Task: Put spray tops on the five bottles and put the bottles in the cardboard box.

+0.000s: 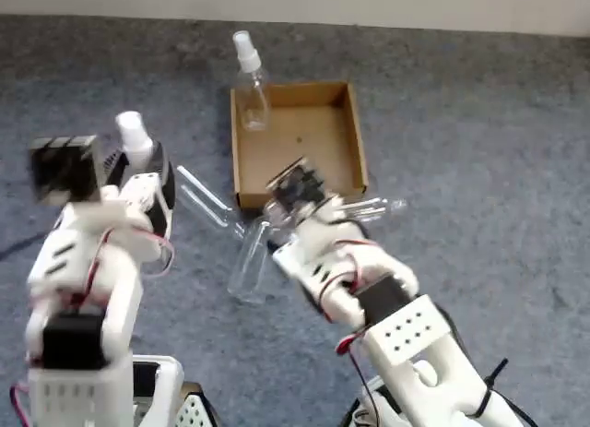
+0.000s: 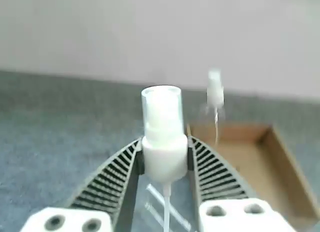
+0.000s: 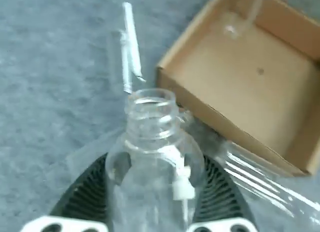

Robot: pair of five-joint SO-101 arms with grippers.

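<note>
While one capped bottle (image 1: 251,100) stands in the box (image 1: 236,160) seen from above, your left fingers (image 2: 112,174) clamp a spray top (image 2: 162,137); right fingers (image 3: 82,197) grip an open bottle (image 3: 152,157). Capping step, likely: next, align top over neck.

The spray top (image 2: 161,142) is white. The bottle (image 3: 145,192) is clear. The cardboard box (image 1: 304,141) is brown, the carpet (image 1: 479,123) grey.

Soft, even light fills every view, bright with no harsh spots. Shadows on the grey cloth (image 1: 479,113) are faint and diffuse. Small pale glints sit on the clear bottle (image 3: 152,157) and the white spray top (image 2: 162,123).
</note>
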